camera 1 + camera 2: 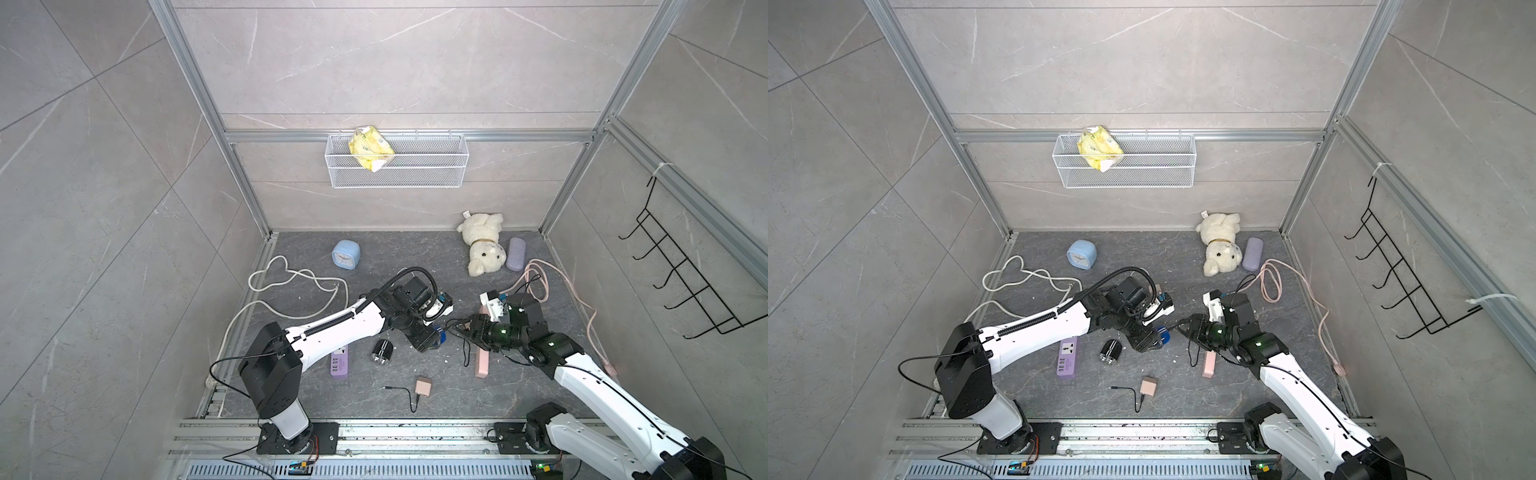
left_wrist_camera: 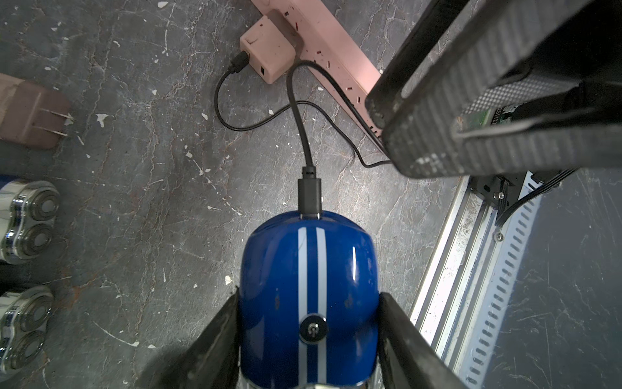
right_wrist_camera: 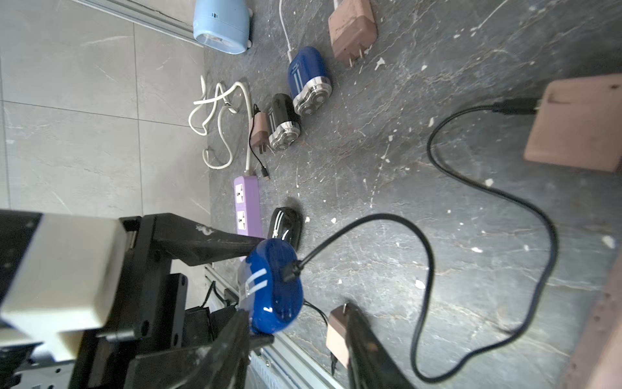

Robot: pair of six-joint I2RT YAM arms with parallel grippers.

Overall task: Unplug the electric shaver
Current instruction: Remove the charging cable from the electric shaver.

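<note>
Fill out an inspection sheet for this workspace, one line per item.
Surface: dark stone floor, speckled with white chips.
Job's things: blue electric shaver, with the black plug seated in its end.
Clutter: black shaver, purple power strip, loose adapter, blue alarm clock, plush bear, lilac case.
Grippers: left gripper fingers clamp the blue electric shaver; right gripper open near the plug, not on it.
Cables: black charging cable loops to a pink adapter on the pink power strip; white cord and pink cord lie loose.
Surroundings: tiled walls; wire basket holding a yellow packet.
</note>
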